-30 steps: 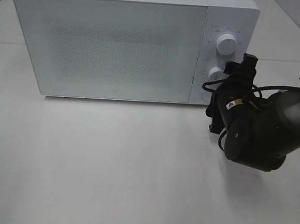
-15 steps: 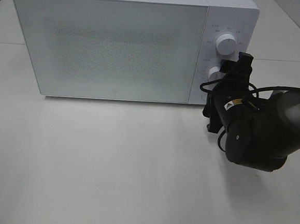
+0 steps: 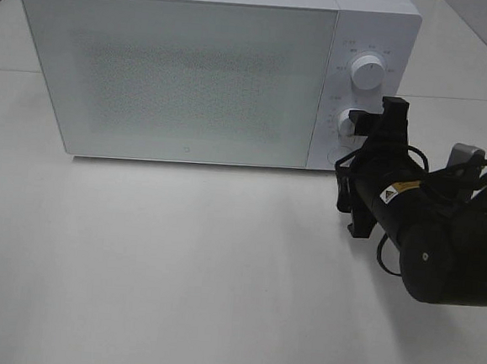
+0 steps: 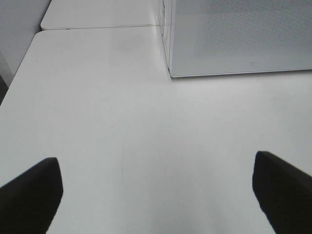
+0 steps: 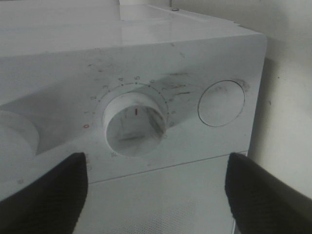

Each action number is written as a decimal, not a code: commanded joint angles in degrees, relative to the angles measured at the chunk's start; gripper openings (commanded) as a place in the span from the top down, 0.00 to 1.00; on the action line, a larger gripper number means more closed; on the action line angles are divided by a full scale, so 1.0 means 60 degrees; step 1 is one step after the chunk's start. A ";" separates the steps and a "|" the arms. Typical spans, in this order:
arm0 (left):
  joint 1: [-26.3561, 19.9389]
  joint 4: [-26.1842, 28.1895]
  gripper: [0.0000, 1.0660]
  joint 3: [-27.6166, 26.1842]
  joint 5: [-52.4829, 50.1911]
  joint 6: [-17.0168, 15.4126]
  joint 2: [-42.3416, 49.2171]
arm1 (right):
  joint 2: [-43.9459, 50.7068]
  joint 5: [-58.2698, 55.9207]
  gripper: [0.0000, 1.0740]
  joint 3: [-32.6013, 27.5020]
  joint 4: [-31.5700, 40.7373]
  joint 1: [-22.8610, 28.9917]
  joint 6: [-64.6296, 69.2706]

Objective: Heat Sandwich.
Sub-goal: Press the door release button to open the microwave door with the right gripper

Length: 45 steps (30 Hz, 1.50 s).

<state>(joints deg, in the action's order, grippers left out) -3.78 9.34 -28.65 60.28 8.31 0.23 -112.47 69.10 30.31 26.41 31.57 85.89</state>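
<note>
The right gripper [image 5: 156, 157] stands with its dark fingers [image 5: 263, 195] spread wide and nothing between them. Just ahead of the gap, centred between the two tips, is the lower knob [image 5: 135, 124] of the microwave [image 3: 184, 76]. It is a white dial with a red mark on its face and small numbers round its edge. Neither finger touches it in the wrist view. Beyond one finger, on the same scuffed control panel, sits a round button [image 5: 221, 103]. Beyond the other finger the edge of the upper knob [image 3: 368, 74] shows. From the high camera this gripper points at the panel, with its fingers flanking the lower knob.

The left gripper [image 4: 156, 161] is also spread as wide as it goes, and it is empty. Bare white table [image 4: 122, 107] lies between and ahead of its fingers [image 4: 34, 195]. Farther ahead, off toward one finger, are a lower corner of the microwave and part of its door [image 3: 176, 71].

The door is shut, and its speckled, frosted front hides the inside. The sandwich appears in none of the views, so its place cannot be told.
</note>
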 commanded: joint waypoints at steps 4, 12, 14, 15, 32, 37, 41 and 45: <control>-0.0029 0.0010 0.03 0.0029 -0.0124 -0.0019 0.0277 | 0.0879 0.0382 0.29 -0.0602 -0.0430 -0.0029 -0.0945; -0.0029 0.0010 0.03 0.0029 -0.0124 -0.0019 0.0277 | 0.2540 -0.3256 0.29 -0.1003 -0.0859 -0.0048 -0.4135; -0.0029 0.0010 0.03 0.0029 -0.0124 -0.0019 0.0277 | 0.3180 -0.4565 0.29 -0.1003 -0.0869 -0.0048 -0.5653; -0.0029 0.0010 0.03 0.0029 -0.0124 -0.0019 0.0277 | 0.3409 -0.4880 0.29 -0.1003 -0.0869 -0.0048 -0.6264; -0.0029 0.0010 0.03 0.0029 -0.0124 -0.0019 0.0277 | 0.5710 -1.3073 0.29 0.0430 -0.1117 -0.0048 -1.4830; -0.0029 0.0010 0.03 0.0029 -0.0124 -0.0019 0.0277 | 0.6484 -1.5308 0.29 0.0802 -0.2149 -0.0048 -1.5288; -0.0029 0.0010 0.03 0.0029 -0.0124 -0.0019 0.0277 | 0.7296 -1.7036 0.29 0.1175 -0.2913 -0.0048 -1.5269; -0.0029 0.0010 0.03 0.0029 -0.0124 -0.0019 0.0277 | 0.7983 -1.8182 0.29 0.1471 -0.3228 -0.0048 -1.5250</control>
<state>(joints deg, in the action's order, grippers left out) -3.78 9.34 -28.65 60.28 8.31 0.23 -65.37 -37.70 38.73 7.79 31.57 -4.98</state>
